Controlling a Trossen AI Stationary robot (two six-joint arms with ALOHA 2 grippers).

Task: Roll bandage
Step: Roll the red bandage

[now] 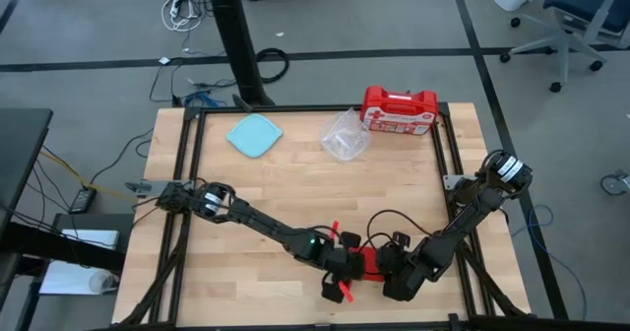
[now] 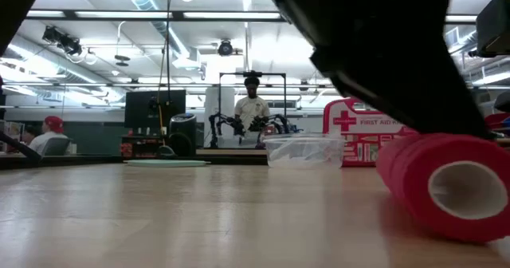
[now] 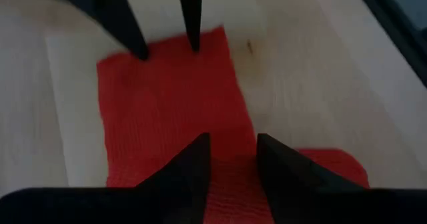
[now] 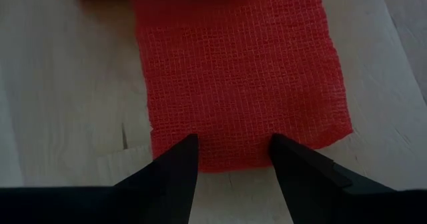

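The red bandage lies near the table's front edge, part roll, part flat strip (image 4: 240,71). The roll (image 2: 446,180) rests on its side on the wood, one hollow end facing the low view. My left gripper (image 3: 233,144) is open over the roll (image 3: 327,167), at the strip's left end in the high view (image 1: 366,262). My right gripper (image 4: 233,147) is open at the strip's free end, and its two fingers also show in the left wrist view (image 3: 167,49). My left gripper has its two spread fingertips (image 3: 200,151) on the top of the roll's middle (image 3: 233,174), slanting down from the table's left, with the roll lying across them on the table. My right gripper sets both open fingertips (image 4: 190,147) on the strip's free end (image 4: 233,134), slanting down from the right. That end lies flat on the wood in a single layer.
At the table's far edge stand a red first-aid case (image 1: 399,111), a clear plastic container (image 1: 346,134) and a light blue pad (image 1: 255,134). A person (image 2: 253,108) stands in the room beyond. The table's near edge is close to both grippers.
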